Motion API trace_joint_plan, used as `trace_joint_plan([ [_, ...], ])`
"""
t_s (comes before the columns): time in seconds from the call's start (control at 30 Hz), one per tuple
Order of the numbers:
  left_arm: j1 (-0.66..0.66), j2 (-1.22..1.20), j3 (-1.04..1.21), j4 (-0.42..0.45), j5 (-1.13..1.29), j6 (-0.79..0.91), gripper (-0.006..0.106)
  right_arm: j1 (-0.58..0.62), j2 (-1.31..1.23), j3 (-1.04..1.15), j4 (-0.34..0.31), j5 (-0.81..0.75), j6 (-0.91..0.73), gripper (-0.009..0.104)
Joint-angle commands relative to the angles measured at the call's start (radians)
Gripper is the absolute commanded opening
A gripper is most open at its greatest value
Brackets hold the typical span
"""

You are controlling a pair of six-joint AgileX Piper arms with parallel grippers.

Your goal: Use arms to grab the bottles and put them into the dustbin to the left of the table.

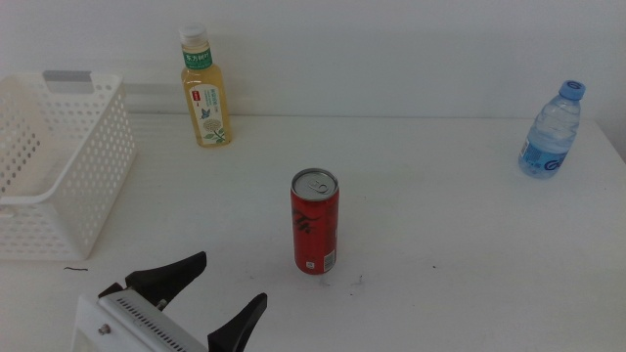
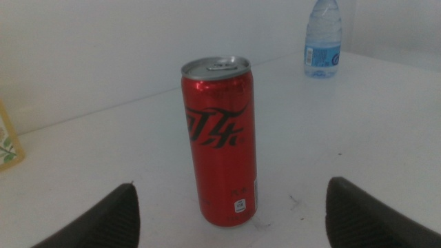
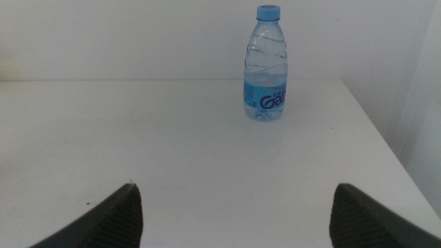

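Note:
A red drink can [image 1: 314,222] stands upright at the table's middle; it also shows in the left wrist view [image 2: 220,141]. My left gripper [image 1: 209,298] is open at the front left of the table, short of the can, its jaws wide apart. A yellowish tea bottle [image 1: 204,90] stands at the back left; only its edge [image 2: 8,143] shows in the left wrist view. A clear blue-capped water bottle [image 1: 552,131] stands at the far right and shows in the right wrist view [image 3: 265,65]. My right gripper [image 3: 234,213] is open, well short of it, out of the middle view.
The white perforated dustbin [image 1: 88,156] stands at the table's left edge, with a grey handle strip at its back rim. The white table [image 1: 440,215] has small dark specks near the can. The water bottle [image 2: 324,39] stands near the table's far right edge.

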Motion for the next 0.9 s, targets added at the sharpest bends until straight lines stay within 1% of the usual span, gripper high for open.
trace_joint_plan([
  [0.0, -0.006, 0.012, 0.001, -0.007, -0.033, -0.003, 0.090, -0.008, -0.005, 0.004, -0.007, -0.007, -0.007, 0.091],
  [0.23, 0.001, 0.025, 0.001, -0.006, -0.033, -0.019, 0.090, -0.008, -0.005, 0.004, -0.007, -0.007, -0.007, 0.091],
  [0.3, 0.009, 0.047, -0.031, -0.014, -0.020, -0.007, 0.090, -0.008, -0.005, 0.004, -0.007, -0.007, -0.007, 0.091],
  [0.33, 0.021, 0.066, -0.050, -0.005, -0.002, -0.007, 0.090, -0.008, -0.005, 0.004, -0.007, -0.007, -0.007, 0.091],
  [0.4, 0.056, 0.117, -0.083, 0.047, -0.010, -0.035, 0.090, -0.008, -0.005, 0.004, -0.007, -0.007, -0.007, 0.091],
  [0.53, 0.138, 0.225, -0.157, 0.193, -0.033, -0.089, 0.090, -0.008, -0.005, 0.004, -0.007, -0.007, -0.007, 0.091],
  [0.63, 0.180, 0.299, -0.219, 0.267, -0.033, -0.128, 0.090, -0.008, -0.005, 0.004, -0.007, -0.007, -0.007, 0.091],
  [0.7, 0.189, 0.344, -0.260, 0.288, -0.033, -0.130, 0.090, -0.008, -0.005, 0.004, -0.007, -0.007, -0.007, 0.091],
  [0.87, 0.189, 0.446, -0.372, 0.288, -0.031, -0.140, 0.090, -0.008, -0.005, 0.004, -0.007, -0.007, -0.007, 0.091],
])
